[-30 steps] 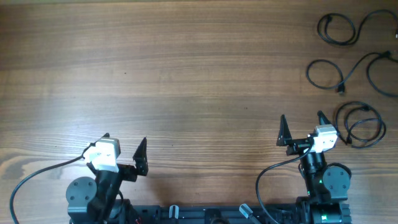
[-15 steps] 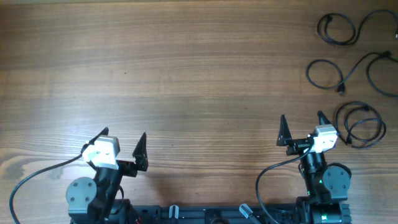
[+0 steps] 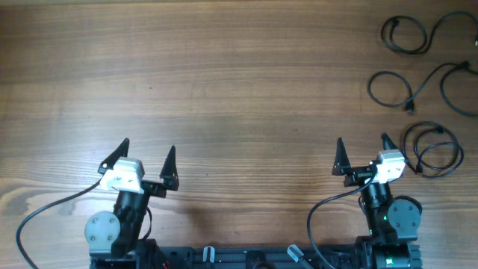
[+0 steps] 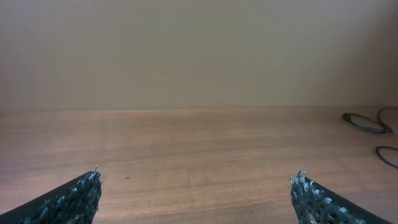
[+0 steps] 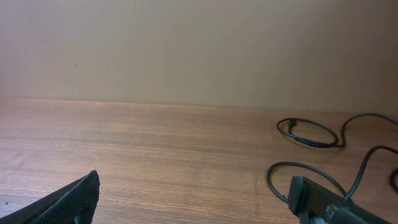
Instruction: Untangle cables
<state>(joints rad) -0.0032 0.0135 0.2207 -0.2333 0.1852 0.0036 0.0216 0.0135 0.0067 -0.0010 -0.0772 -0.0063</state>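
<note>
Cables [image 3: 423,84] lie looped far right, some cut off at frame edge; left and right jaws spread wide

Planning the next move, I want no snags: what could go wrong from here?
The nearest cable coil overlaps itself, so the open right gripper may pinch two strands and tighten it. All cables lie far right, some running out of the overhead view; the open left gripper would likely have to cross the right arm to reach them.
</note>
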